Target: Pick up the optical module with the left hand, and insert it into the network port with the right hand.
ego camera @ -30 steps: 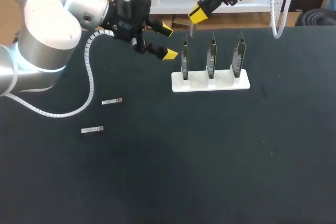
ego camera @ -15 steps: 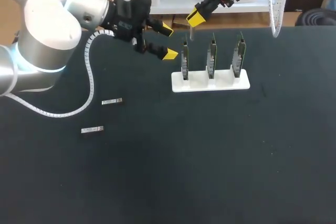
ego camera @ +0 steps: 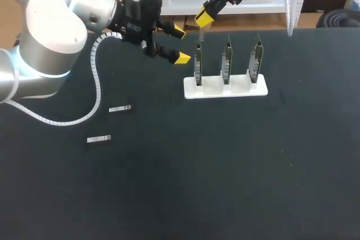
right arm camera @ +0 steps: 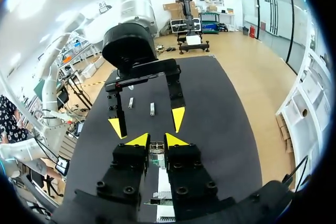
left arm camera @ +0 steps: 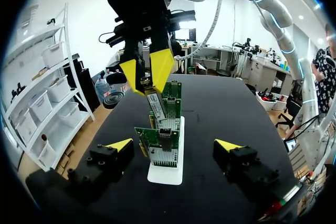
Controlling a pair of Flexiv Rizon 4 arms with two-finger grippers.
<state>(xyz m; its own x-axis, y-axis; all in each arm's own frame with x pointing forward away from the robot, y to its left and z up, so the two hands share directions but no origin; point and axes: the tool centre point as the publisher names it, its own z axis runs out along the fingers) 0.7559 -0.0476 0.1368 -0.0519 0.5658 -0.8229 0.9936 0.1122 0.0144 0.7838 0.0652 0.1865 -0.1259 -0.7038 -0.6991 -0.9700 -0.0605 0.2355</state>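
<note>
My right gripper [ego camera: 203, 17] is shut on a slim silver optical module [ego camera: 200, 34] that hangs down just above the leftmost of three upright green network cards [ego camera: 198, 63]. In the right wrist view the module [right arm camera: 156, 153] sits clamped between the yellow fingertips of that gripper [right arm camera: 156, 141]. My left gripper [ego camera: 180, 44] stands open and holds nothing, just left of the leftmost card. In the left wrist view its gripper [left arm camera: 173, 145] straddles the nearest card [left arm camera: 161, 145], with the right gripper [left arm camera: 147, 72] and the module [left arm camera: 156, 106] above the cards.
The cards stand in a white holder [ego camera: 242, 89] at the back middle of the black table. Two spare modules lie on the left: one [ego camera: 120, 108] nearer the holder, one [ego camera: 99, 139] closer to the front. Both [right arm camera: 130, 102] [right arm camera: 152, 108] also show beyond the left gripper.
My right gripper has shifted a little to the left with the module, now more directly over the leftmost card. The left arm has kept still.
</note>
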